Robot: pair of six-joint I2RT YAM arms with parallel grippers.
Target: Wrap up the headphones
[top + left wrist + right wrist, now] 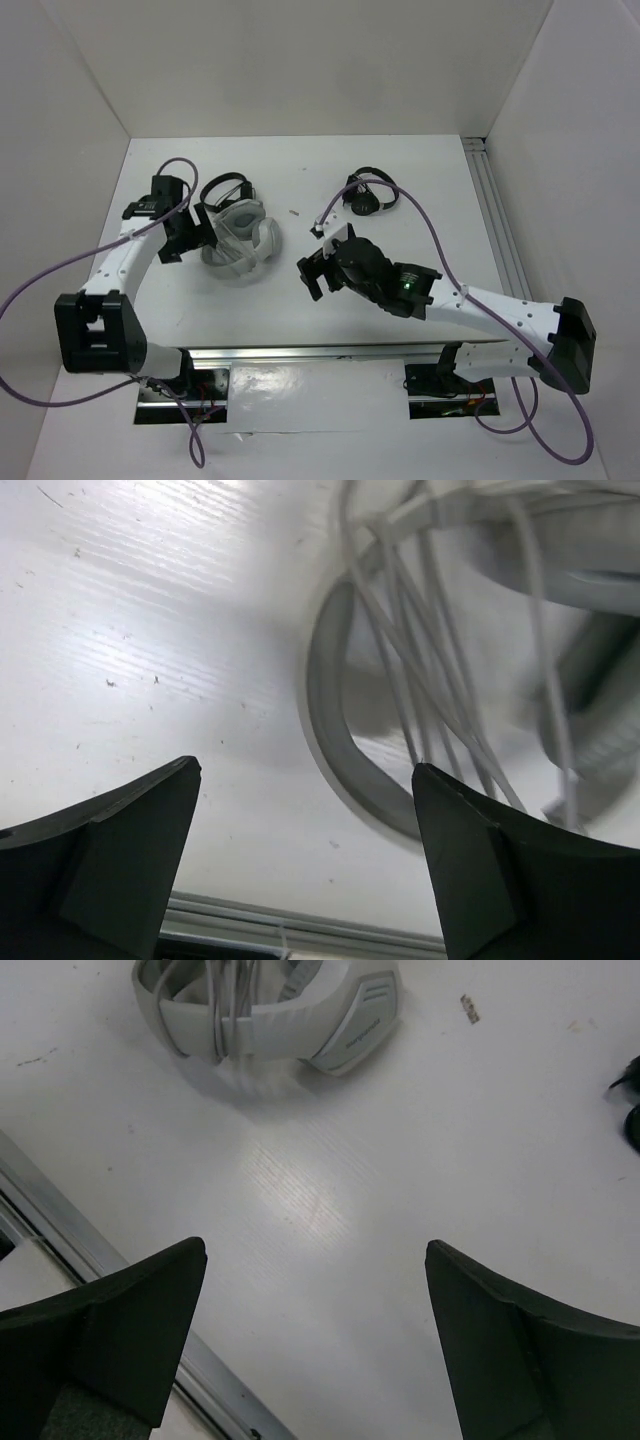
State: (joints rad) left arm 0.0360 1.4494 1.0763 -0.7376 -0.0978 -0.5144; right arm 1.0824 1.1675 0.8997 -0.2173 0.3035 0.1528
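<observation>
On the white counter the headphones lay with cable wound round the headband — wrapping apparently finished — left claw and right claw both gaping empty, only retreat needed.

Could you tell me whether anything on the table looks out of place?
Only a small scrap lying loose on the table between the white headphones and a black pair; it looks like stray debris.

we see the headphones left of centre on the table, our left gripper just beside them. our right gripper hangs apart to their right, a black headset farther back.
</observation>
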